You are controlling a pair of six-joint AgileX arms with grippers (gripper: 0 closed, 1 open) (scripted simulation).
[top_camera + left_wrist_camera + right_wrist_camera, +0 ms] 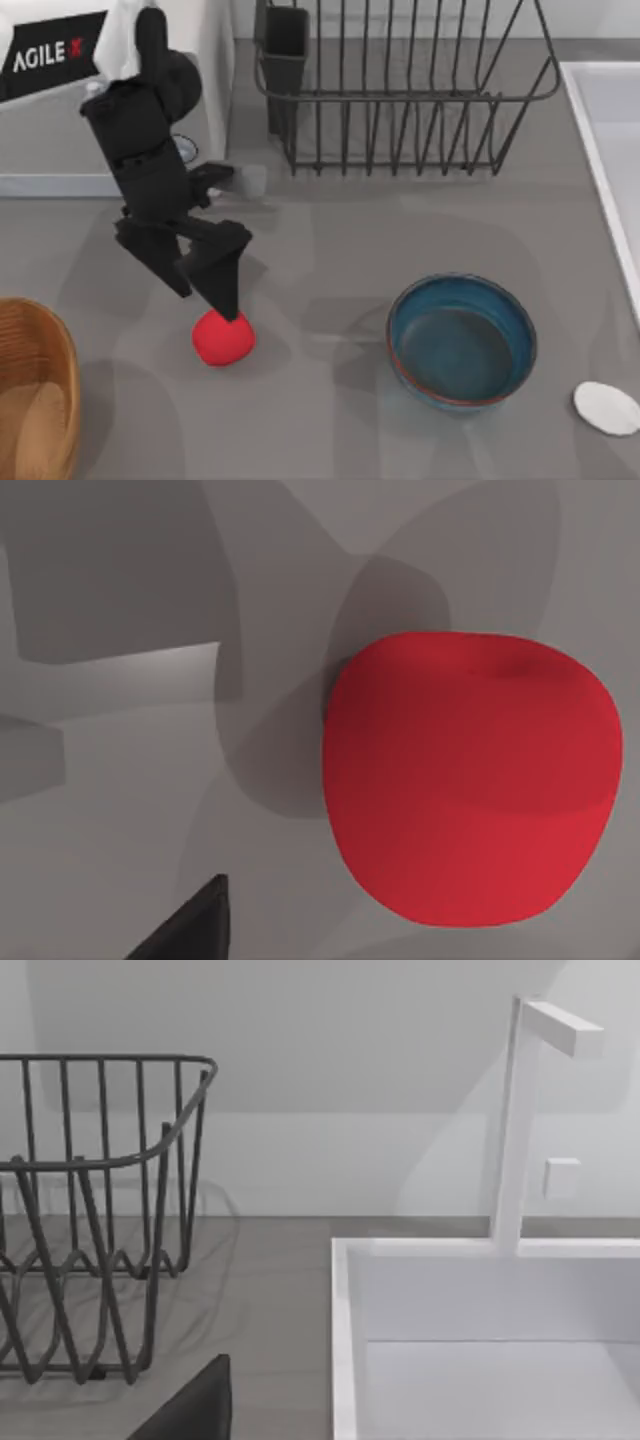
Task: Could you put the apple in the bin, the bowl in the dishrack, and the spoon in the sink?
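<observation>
The left gripper (226,300) hangs right over the apple (223,338), its dark fingers (222,283) pointing down at the apple's far upper edge; they are spread apart, since from above they show as two separate dark fingers. In the left wrist view the apple (470,780) looms large on the grey surface (120,810), with one dark finger tip (190,930) poking in at the edge and not touching the fruit. The apple rests on the surface (330,250) toward the left, near the middle in depth. To its left, at the near-left corner, sits the bin (35,390), a woven light-brown basket cut off by the edge. To the right of the apple, well apart from it, stands the bowl (462,342), upright, teal inside with a reddish rim. Further right, near the right edge, lies the spoon (606,408), a white oval flat on the surface. The dishrack (400,95) stands at the far side, its dark cup (285,50) at its far-left corner. The sink (610,130) runs along the right edge. In the right wrist view the dishrack (100,1220) and the sink (480,1340) lie side by side, with a white faucet (520,1110) rising behind the basin. A white appliance (60,120) sits at the far left behind the arm.
</observation>
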